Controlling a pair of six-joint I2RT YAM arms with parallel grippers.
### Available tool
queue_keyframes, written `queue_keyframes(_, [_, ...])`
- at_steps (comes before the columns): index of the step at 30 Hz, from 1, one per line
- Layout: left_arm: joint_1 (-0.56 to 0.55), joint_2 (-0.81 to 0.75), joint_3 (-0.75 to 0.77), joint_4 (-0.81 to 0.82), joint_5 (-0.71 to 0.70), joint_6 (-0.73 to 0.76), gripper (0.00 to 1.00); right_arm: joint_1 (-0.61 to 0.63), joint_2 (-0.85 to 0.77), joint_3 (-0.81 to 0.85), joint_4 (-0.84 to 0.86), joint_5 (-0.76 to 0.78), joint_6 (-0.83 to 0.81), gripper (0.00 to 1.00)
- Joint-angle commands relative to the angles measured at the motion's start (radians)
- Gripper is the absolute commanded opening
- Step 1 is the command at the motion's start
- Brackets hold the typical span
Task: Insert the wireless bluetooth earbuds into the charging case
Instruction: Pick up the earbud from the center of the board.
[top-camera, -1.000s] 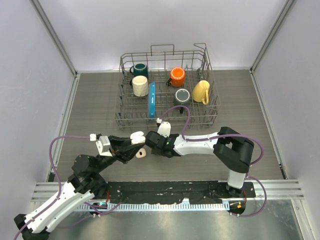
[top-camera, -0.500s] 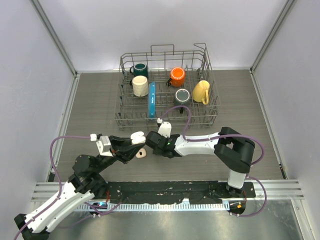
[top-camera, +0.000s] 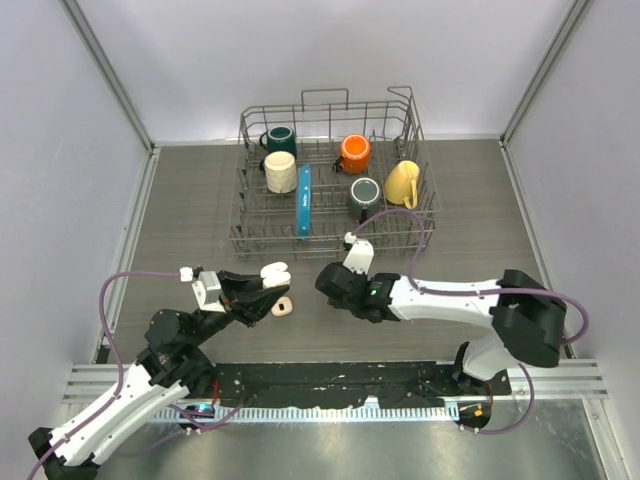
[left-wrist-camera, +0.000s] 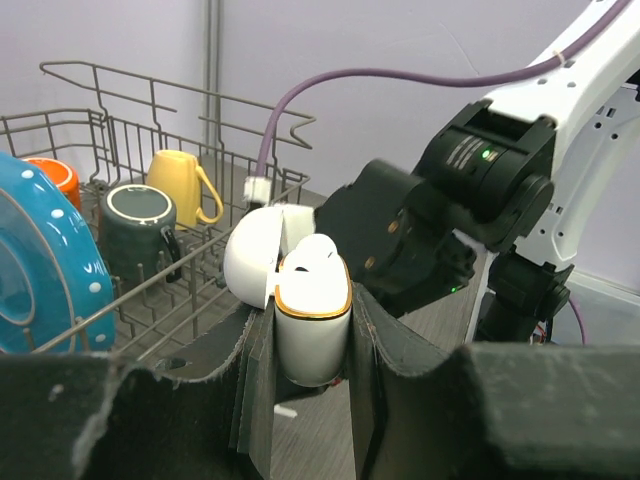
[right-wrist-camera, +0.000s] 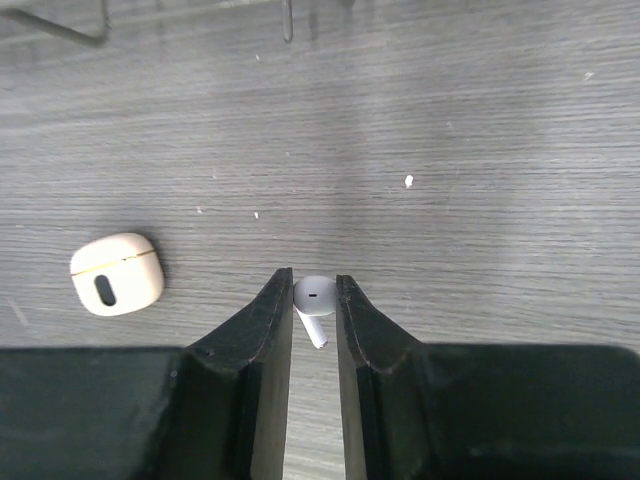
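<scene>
My left gripper (left-wrist-camera: 312, 335) is shut on a white charging case (left-wrist-camera: 312, 345) with a gold rim, held upright off the table. Its lid (left-wrist-camera: 252, 252) is hinged open to the left, and a rounded white shape fills its mouth. From above, the case (top-camera: 274, 271) sits at the tip of the left gripper (top-camera: 266, 290). My right gripper (right-wrist-camera: 314, 287) is shut on a white stemmed earbud (right-wrist-camera: 316, 297), pinched by its head with the stem pointing back toward the wrist, over bare table. The right gripper (top-camera: 330, 284) hangs a short way right of the case.
A closed pale pink-beige case (right-wrist-camera: 117, 273) lies on the table between the two grippers (top-camera: 283, 307). At the back stands a wire dish rack (top-camera: 330, 232) holding several mugs and a blue plate (top-camera: 304, 198). Grey walls close in the left, right and far sides.
The right arm has pulled back to the right, away from the held case. Its jaws have closed over the last second and now pinch the white earbud. The left arm stays put.
</scene>
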Motion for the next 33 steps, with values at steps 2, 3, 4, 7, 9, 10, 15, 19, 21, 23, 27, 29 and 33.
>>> queue_keyframes(2, [0.002,0.003,0.002,0.059,-0.016,-0.012,0.0,-0.003,-0.149,-0.027,-0.014,0.118,0.038,0.02])
queue_keyframes(3, [0.001,0.005,0.002,0.059,-0.017,-0.014,0.0,-0.003,-0.163,-0.027,-0.022,0.126,0.04,0.01])
queue_keyframes(4, [0.001,0.002,0.001,0.061,-0.017,-0.014,0.0,-0.004,-0.174,-0.027,-0.026,0.136,0.043,0.01])
queue_keyframes(7, [0.002,-0.001,-0.001,0.059,-0.019,-0.015,0.0,-0.004,-0.221,-0.021,-0.046,0.153,0.046,0.01])
queue_keyframes(9, [0.001,-0.006,-0.004,0.059,-0.024,-0.015,0.0,-0.004,-0.252,-0.02,-0.058,0.169,0.046,0.01])
queue_keyframes(10, [0.001,-0.008,-0.004,0.061,-0.024,-0.015,0.0,-0.004,-0.26,-0.017,-0.06,0.173,0.048,0.01])
queue_keyframes(15, [0.001,-0.014,-0.007,0.061,-0.028,-0.015,0.0,-0.004,-0.316,-0.009,-0.077,0.199,0.048,0.01])
queue_keyframes(19, [0.001,-0.008,-0.007,0.063,-0.028,-0.014,0.0,-0.003,-0.364,0.014,-0.095,0.218,0.04,0.01])
queue_keyframes(21, [0.001,-0.008,-0.009,0.064,-0.03,-0.014,0.0,-0.004,-0.376,0.023,-0.112,0.228,0.034,0.01])
queue_keyframes(23, [0.001,-0.008,-0.01,0.067,-0.033,-0.014,0.0,-0.004,-0.39,0.04,-0.123,0.233,0.031,0.01])
queue_keyframes(27, [0.001,-0.003,-0.013,0.076,-0.034,-0.015,0.0,-0.004,-0.412,0.06,-0.124,0.238,0.02,0.01])
queue_keyframes(29, [0.002,-0.001,-0.016,0.079,-0.036,-0.015,0.0,-0.004,-0.422,0.066,-0.121,0.239,0.014,0.01])
queue_keyframes(33, [0.002,0.0,-0.019,0.086,-0.034,-0.015,0.0,-0.003,-0.439,0.071,-0.111,0.239,0.012,0.01])
